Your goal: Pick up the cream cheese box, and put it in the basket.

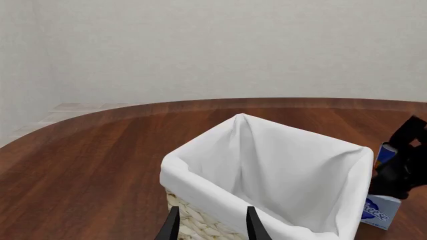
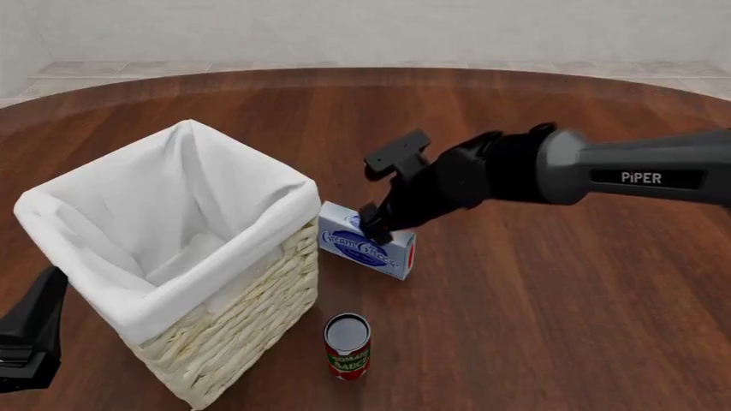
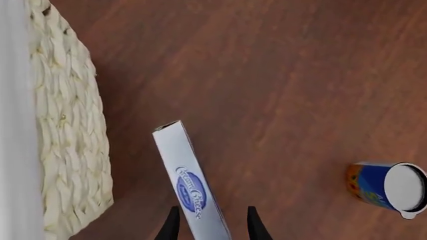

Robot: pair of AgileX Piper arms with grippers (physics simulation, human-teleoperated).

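Note:
The cream cheese box (image 2: 368,246) stands on its long edge on the table, just right of the basket (image 2: 253,301). My right gripper (image 2: 372,224) is at the box's top, open, with a finger on each side and gaps showing in the right wrist view (image 3: 212,227); the box (image 3: 190,185) runs between them. The basket, cream wicker with a white liner, also shows in the left wrist view (image 1: 200,185) and the right wrist view (image 3: 67,125). My left gripper (image 1: 212,227) is open and empty near the basket's near-left side, low at the front view's left edge (image 2: 34,330).
A tomato sauce can (image 2: 347,345) stands upright in front of the box. A blue can (image 3: 390,189) stands on the far side of my right arm, hidden by it in the front view. The round wooden table (image 2: 571,325) stretches to the right.

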